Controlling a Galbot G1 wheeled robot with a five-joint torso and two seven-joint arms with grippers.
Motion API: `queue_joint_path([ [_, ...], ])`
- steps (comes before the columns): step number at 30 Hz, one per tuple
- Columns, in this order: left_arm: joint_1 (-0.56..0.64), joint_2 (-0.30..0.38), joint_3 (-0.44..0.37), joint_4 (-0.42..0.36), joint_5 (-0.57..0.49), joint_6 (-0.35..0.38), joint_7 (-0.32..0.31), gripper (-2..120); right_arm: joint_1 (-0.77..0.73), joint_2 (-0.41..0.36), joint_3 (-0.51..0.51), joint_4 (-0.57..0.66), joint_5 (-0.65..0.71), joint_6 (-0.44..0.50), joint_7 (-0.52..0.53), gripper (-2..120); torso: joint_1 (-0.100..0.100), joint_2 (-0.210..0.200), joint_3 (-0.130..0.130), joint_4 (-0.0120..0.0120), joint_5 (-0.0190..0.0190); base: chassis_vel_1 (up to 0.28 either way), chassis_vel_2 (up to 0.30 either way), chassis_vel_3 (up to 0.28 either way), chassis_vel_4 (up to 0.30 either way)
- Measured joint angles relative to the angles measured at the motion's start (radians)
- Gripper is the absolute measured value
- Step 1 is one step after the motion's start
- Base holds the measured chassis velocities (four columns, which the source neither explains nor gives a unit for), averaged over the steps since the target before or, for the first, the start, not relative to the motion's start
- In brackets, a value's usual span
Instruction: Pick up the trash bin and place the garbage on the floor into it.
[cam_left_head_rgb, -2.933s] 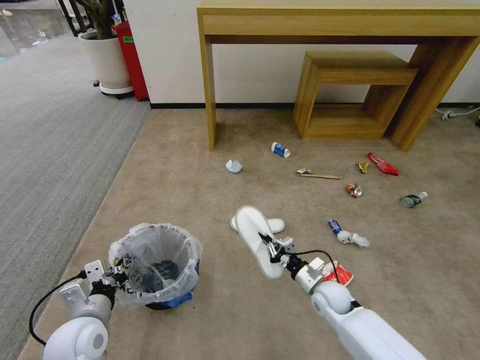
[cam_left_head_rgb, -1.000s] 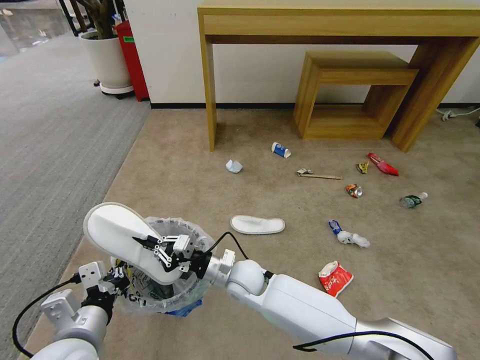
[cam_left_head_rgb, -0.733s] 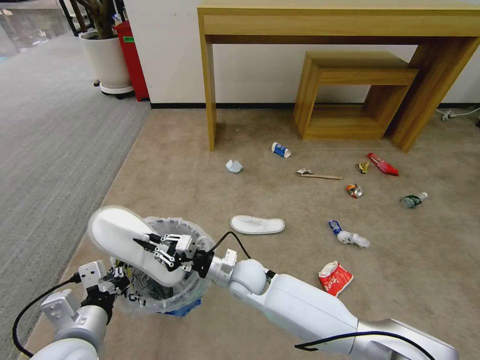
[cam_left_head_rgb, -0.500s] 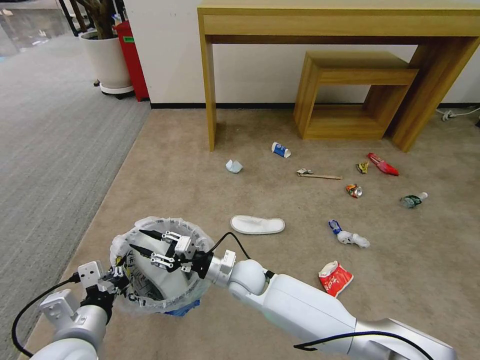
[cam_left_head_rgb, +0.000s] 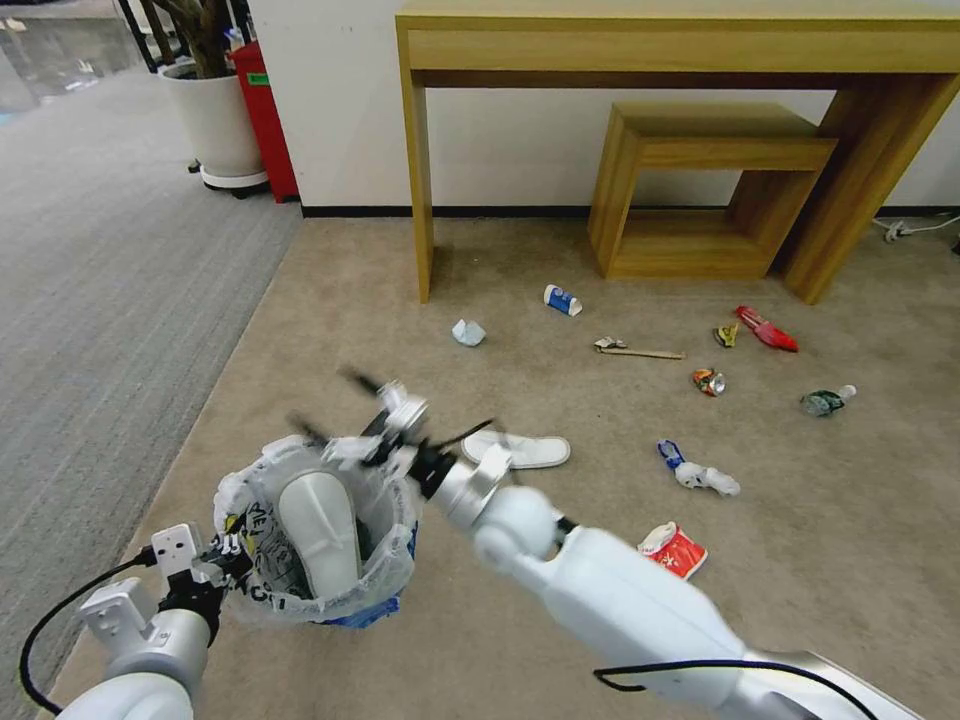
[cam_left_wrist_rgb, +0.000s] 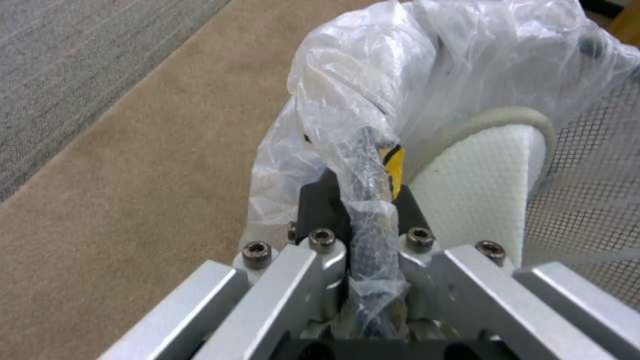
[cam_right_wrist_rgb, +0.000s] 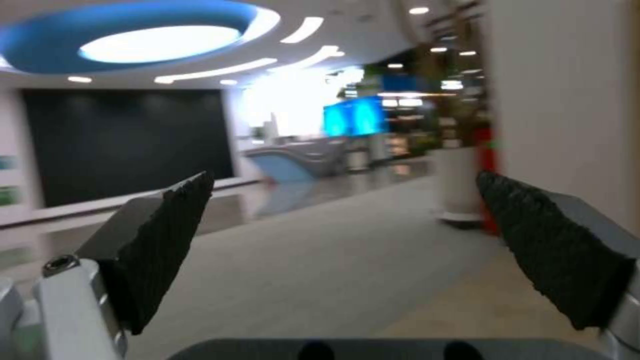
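White slipper (cam_left_head_rgb: 322, 527) in trash bin (cam_left_head_rgb: 395, 560); right tool (cam_left_head_rgb: 345, 405) wide, seemingly empty; left tool (cam_left_wrist_rgb: 363, 210) clamping its rim.

Even bright indoor light; right end effector (cam_left_head_rgb: 335, 410) motion-blurred; ceiling lights (cam_right_wrist_rgb: 160, 42) glaring; soft shadows.

Slipper (cam_left_head_rgb: 322, 528): released, now standing upright inside trash bin (cam_left_head_rgb: 385, 585), formerly carried over from the floor | Right tool (cam_left_head_rgb: 335, 405): fingers spread, emptied, risen clear above bin rim, formerly over the bin mouth.
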Motion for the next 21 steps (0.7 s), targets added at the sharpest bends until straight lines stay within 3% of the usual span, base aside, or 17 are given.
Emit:
queue_joint_path([
  [2,-0.004,0.000,0.000,0.003,0.001,0.000,0.000,3,-0.010,-0.021,0.023,0.009,0.000,-0.007,0.013,100,0.000,0.000,0.000,-0.0001,0.0001,0.000,0.000,0.000,0.000],
  [4,-0.014,0.004,0.003,0.013,0.004,0.000,0.000,3,-0.064,-0.103,0.128,0.047,-0.009,-0.033,0.055,100,0.000,0.000,0.000,-0.0002,0.0001,0.000,0.000,0.000,0.000],
  [9,-0.021,0.008,0.009,0.023,0.006,0.000,0.000,3,-0.156,-0.177,0.253,0.092,-0.038,-0.091,0.128,100,0.000,0.000,0.000,-0.0001,0.0005,0.000,0.000,0.000,0.000],
  [12,-0.028,0.011,0.015,0.033,0.007,0.000,0.000,3,-0.261,-0.232,0.382,0.124,-0.074,-0.137,0.197,100,0.000,0.000,0.000,-0.0003,0.0004,0.000,0.000,0.000,0.000],
  [21,-0.047,0.037,0.025,0.059,0.000,0.002,0.002,3,-0.446,-0.273,0.608,0.159,-0.107,-0.109,0.238,100,0.000,0.000,0.000,-0.0004,-0.0001,0.000,0.000,0.000,0.000],
])
